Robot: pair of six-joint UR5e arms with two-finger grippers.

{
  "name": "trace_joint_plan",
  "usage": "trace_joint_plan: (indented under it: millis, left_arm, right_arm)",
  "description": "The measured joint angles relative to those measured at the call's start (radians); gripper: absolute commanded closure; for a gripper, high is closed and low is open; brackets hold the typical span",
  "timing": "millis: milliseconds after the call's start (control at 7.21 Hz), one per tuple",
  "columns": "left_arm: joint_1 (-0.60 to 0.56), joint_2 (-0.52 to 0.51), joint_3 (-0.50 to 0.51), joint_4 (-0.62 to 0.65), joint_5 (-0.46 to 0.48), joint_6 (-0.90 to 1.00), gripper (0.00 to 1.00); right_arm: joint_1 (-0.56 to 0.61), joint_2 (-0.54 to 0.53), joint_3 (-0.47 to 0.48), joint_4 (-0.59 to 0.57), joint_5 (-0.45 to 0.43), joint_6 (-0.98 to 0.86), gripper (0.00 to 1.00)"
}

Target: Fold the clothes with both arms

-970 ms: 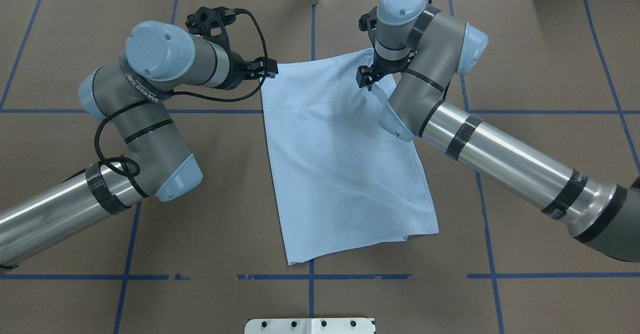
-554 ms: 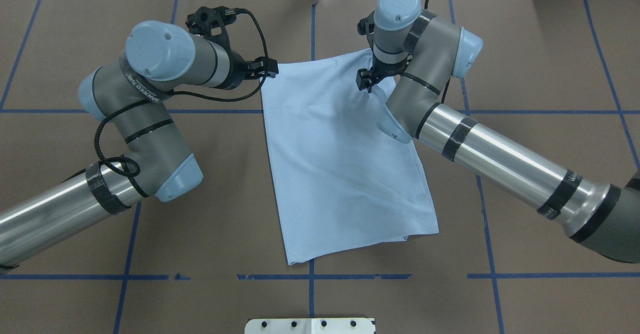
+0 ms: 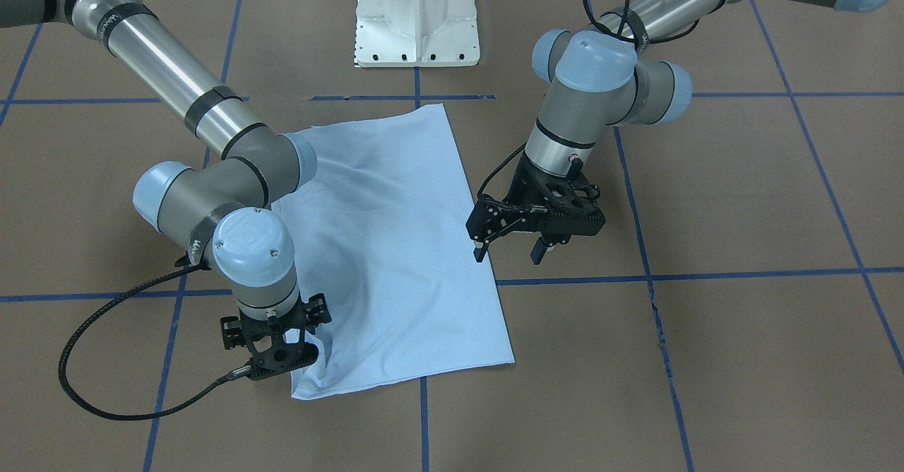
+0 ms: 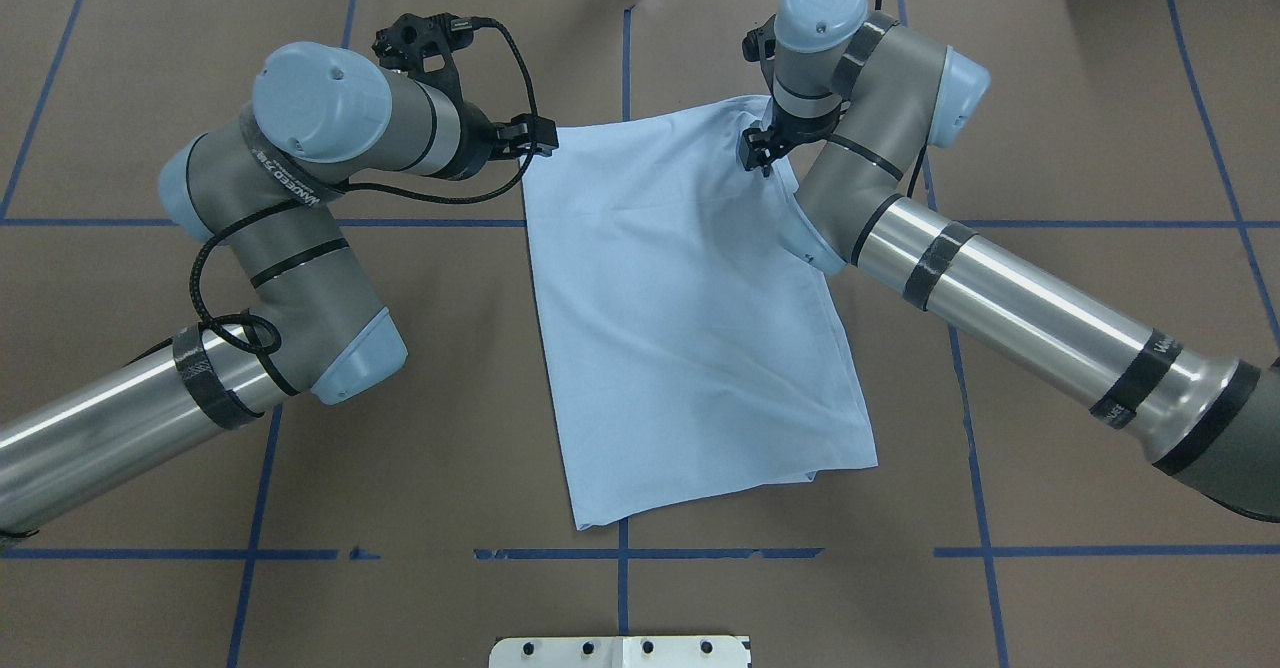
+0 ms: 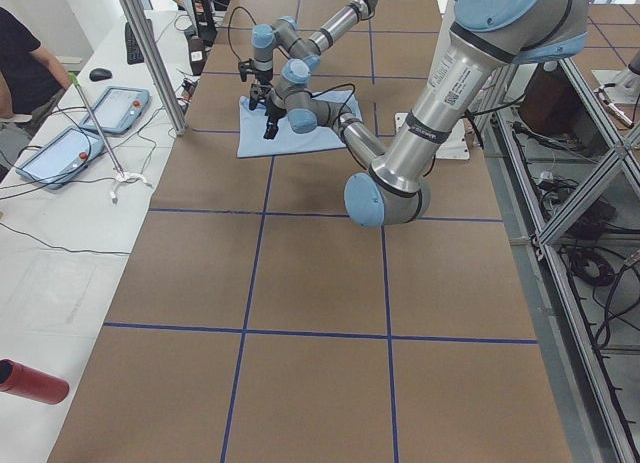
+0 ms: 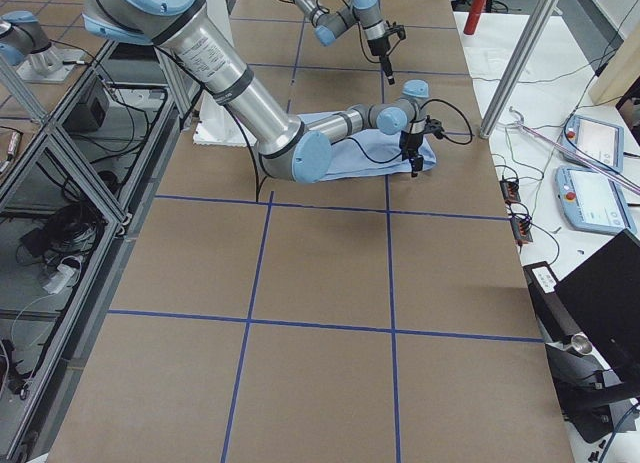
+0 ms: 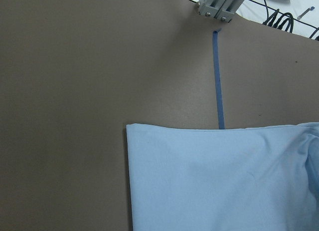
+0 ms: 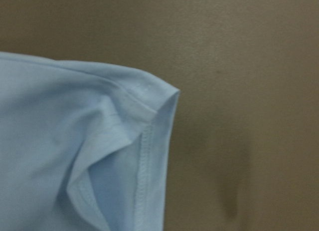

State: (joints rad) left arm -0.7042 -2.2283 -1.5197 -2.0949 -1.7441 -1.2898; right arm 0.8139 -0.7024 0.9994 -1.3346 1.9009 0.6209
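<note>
T-shirt (image 4: 690, 328) on taped table (image 4: 1080, 98); left gripper (image 3: 508, 250) spread beside it, right gripper (image 4: 756, 154) unclear.

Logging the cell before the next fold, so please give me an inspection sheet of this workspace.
Surface: brown table with blue tape grid.
Job's things: light blue T-shirt lying folded to a rough rectangle; far right corner rumpled.
Clutter: nothing seen.
Grippers: left gripper jaws open, by the shirt's far left corner, holding nothing; right gripper at the rumpled corner, jaws hidden.
Cables: right wrist cable loops out wide; left wrist cable arcs over the wrist.
Surroundings: white pedestal; side bench with tablets; a person beside it.
</note>
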Motion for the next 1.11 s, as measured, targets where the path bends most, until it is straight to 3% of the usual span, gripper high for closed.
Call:
trace_joint_plan:
  millis: [832,970,1109]
  left_arm:
    - [-0.001,-0.006,-0.002,-0.001,-0.003,-0.005,0.00]
    - [0.000,-0.005,-0.011,0.001,-0.032,-0.034,0.00]
    - [0.006,0.004,-0.024,0.005,-0.127,-0.103,0.00]
  right_arm:
    - [0.045,0.027,0.019,0.000,0.025,-0.024,0.00]
    - [0.046,0.008,0.076,-0.002,0.063,-0.018,0.00]
    - [0.048,-0.062,0.188,-0.006,0.134,-0.003,0.00]
